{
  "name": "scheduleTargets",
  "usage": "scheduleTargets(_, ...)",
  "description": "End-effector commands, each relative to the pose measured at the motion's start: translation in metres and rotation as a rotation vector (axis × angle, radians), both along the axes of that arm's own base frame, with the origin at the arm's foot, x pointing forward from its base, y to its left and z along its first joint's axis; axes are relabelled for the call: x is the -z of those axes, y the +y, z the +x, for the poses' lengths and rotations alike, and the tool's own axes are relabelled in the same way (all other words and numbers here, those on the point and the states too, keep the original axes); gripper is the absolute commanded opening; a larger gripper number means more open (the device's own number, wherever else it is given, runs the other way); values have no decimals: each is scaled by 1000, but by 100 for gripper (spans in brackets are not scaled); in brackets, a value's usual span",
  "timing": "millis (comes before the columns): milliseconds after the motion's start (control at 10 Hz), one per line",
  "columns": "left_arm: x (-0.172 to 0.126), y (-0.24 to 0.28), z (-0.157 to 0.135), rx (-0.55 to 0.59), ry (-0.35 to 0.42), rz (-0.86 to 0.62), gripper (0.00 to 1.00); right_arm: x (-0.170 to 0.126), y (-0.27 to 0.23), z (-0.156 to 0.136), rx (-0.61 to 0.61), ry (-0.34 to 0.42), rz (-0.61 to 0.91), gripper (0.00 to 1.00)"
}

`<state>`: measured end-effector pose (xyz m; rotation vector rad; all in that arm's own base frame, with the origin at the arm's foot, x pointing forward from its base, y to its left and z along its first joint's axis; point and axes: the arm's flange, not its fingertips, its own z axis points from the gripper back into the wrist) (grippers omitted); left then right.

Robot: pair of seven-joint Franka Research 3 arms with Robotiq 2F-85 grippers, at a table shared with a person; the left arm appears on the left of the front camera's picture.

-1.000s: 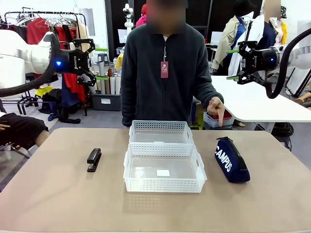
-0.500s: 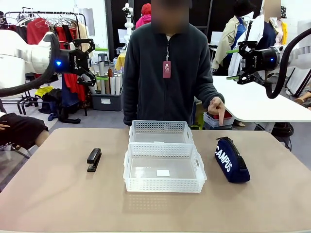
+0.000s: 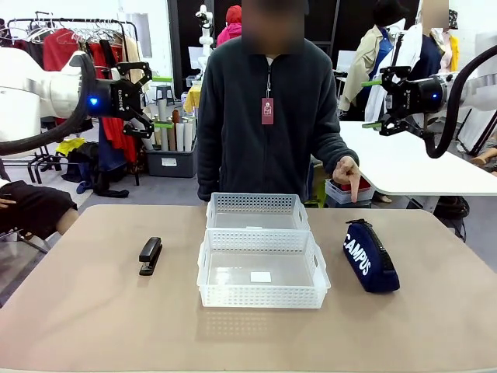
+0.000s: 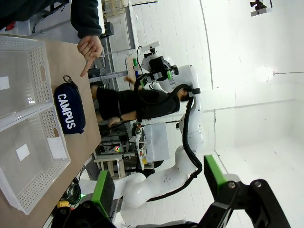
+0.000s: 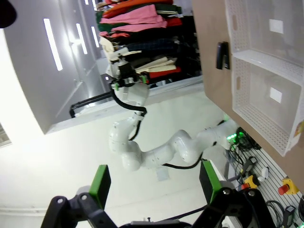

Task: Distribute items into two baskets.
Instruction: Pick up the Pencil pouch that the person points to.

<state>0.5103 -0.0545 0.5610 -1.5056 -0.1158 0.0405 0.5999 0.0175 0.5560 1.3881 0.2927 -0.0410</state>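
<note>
- Table (image 3: 85, 311): tan top. A person in a dark zip fleece stands at the far edge, facing the robot.
- Two baskets sit mid-table, one behind the other, with their long sides close together. I cannot tell whether the rims touch.
- Near basket (image 3: 262, 297): translucent white with lattice walls. A small white label (image 3: 261, 277) lies on its floor.
- Far basket (image 3: 256, 203): same make, set square with the near one, just in front of the person.
- Stapler (image 3: 150, 256): black, lying flat on the table on the robot's left of the near basket. It is well apart from the basket wall, with its long axis running near to far.
- Pouch (image 3: 370, 256): navy, lying on the table on the robot's right of the near basket, apart from it. It sits at a slight slant, with the white "CAMPUS" print facing up.
- Person's hand (image 3: 345, 172): the index finger points down, just past the far end of the pouch, without touching it. In the left wrist view the same hand points at the table beside the pouch's zip end.
- Left gripper (image 3: 147, 101): held high off the table at the robot's left, out over the floor side. Its jaws are spread wide with nothing between them. In its own wrist view the green pads stand far apart against the white wall.
- Right gripper (image 3: 378, 102): raised high at the robot's right, level with the person's shoulder. Its jaws are spread wide and hold nothing. In its own wrist view the pads are well separated, with the stapler and both baskets far off.
</note>
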Motion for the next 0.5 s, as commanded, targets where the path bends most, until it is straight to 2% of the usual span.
scheduleTargets(0, 1, 1, -2, 0, 0, 6, 100, -16, 22, -29, -77, -66, -190, 100)
scheduleTargets(100, 1, 1, -2, 0, 0, 6, 100, -17, 33, -46, -96, -72, -290, 100)
scheduleTargets(200, 1, 1, -2, 0, 0, 6, 100, -23, 39, -58, -100, -123, -413, 100)
scheduleTargets(400, 1, 1, -2, 0, 0, 6, 100, -27, 50, -89, -108, -278, -614, 100)
